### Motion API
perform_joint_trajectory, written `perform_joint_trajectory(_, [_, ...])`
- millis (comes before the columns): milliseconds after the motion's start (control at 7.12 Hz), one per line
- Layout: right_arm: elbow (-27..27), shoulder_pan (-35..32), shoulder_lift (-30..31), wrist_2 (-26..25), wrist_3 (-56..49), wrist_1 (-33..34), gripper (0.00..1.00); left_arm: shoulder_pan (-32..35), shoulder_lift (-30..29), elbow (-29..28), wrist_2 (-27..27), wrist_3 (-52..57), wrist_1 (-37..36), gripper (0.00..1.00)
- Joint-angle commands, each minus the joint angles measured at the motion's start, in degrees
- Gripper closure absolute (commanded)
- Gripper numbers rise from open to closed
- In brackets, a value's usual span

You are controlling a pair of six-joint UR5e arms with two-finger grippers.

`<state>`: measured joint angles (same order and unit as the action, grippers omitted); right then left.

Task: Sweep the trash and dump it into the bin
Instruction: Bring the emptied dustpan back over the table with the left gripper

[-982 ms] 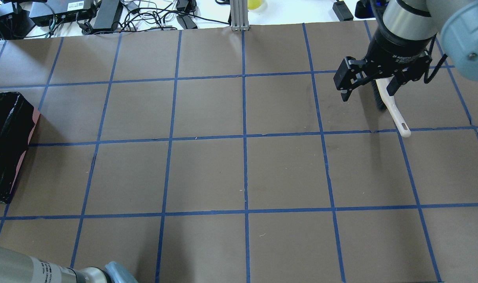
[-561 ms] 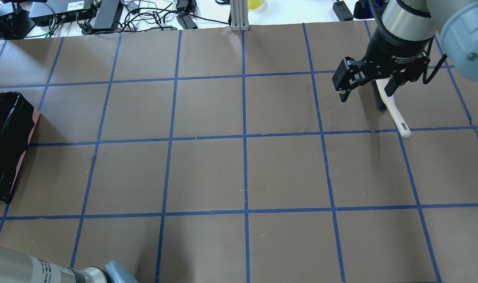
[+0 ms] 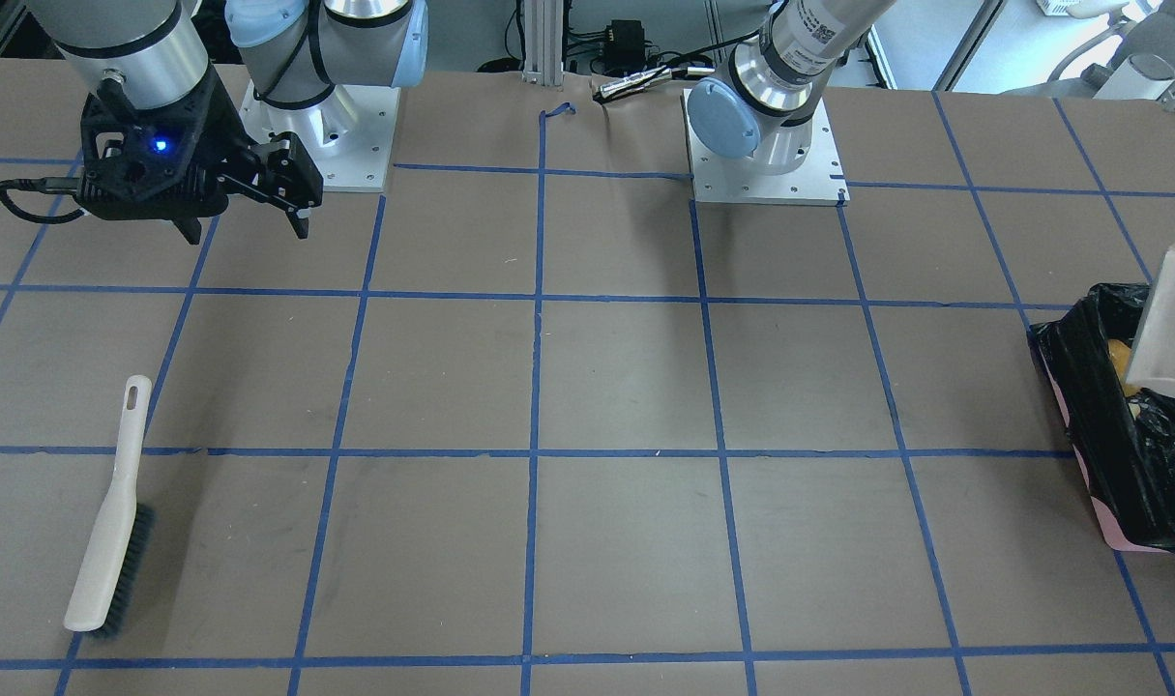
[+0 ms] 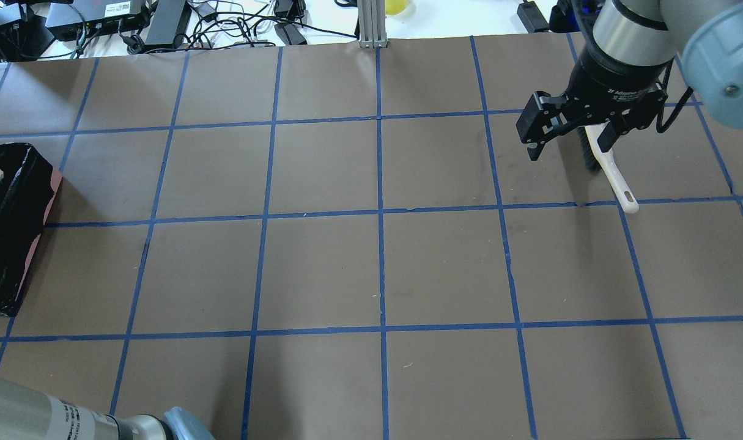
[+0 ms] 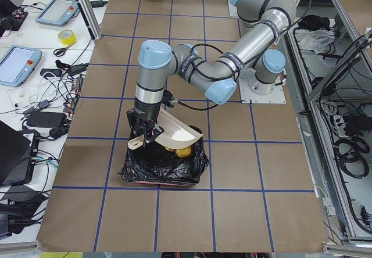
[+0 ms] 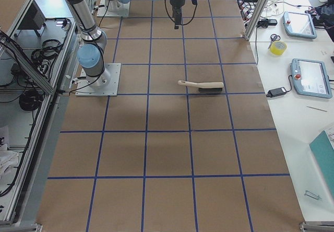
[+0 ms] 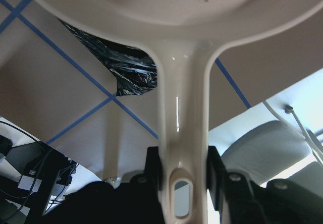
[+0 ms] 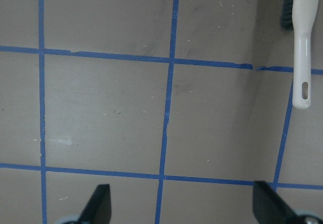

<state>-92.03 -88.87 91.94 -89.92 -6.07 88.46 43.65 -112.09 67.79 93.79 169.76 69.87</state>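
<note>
Left gripper (image 7: 181, 181): closed on the handle of the beige dustpan (image 7: 176, 12), one finger on each side of the handle near its hanging hole. From the exterior left view, this gripper (image 5: 146, 131) holds the dustpan (image 5: 179, 131) tilted directly above the bin (image 5: 152, 168), with the pan body over the black liner. A golden-brown lump (image 5: 183, 151) of trash lies inside the bin, just under the pan's edge. The front-facing view shows a golden-brown piece (image 3: 1117, 353) against the black liner of the bin (image 3: 1080, 387), partly covered by the dustpan (image 3: 1172, 319). Another yellow-brown trash piece can be made out beside it in the left view.

Right gripper (image 4: 570, 146): jaws spread wide, holding nothing. It hangs above the table (image 4: 377, 269) over the far right part of the grid. The right wrist view confirms both fingers (image 8: 98, 206) are apart, with only bare table surface between them.

Brush (image 3: 113, 512): lies flat on the table with its dark bristles to one side, apart from the right gripper (image 3: 247, 230). In the overhead view the brush (image 4: 616, 177) has its head partly hidden behind the gripper, with the handle end resting on a blue tape line.

Bin (image 4: 10, 232): sits at the left edge of the table, pink wall visible beneath the bag.
</note>
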Motion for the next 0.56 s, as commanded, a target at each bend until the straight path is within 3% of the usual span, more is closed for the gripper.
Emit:
perform_joint_trajectory(0, [-0.1, 0.0, 0.0, -0.1, 0.0, 0.0, 0.00, 6.3, 0.6, -0.6, -1.7, -13.5, 7.7, 0.94])
perform_joint_trajectory(421, [-0.2, 0.0, 0.0, -0.1, 0.0, 0.1, 0.00, 15.7, -0.9, 0.1, -3.4, -34.0, 12.6, 0.94])
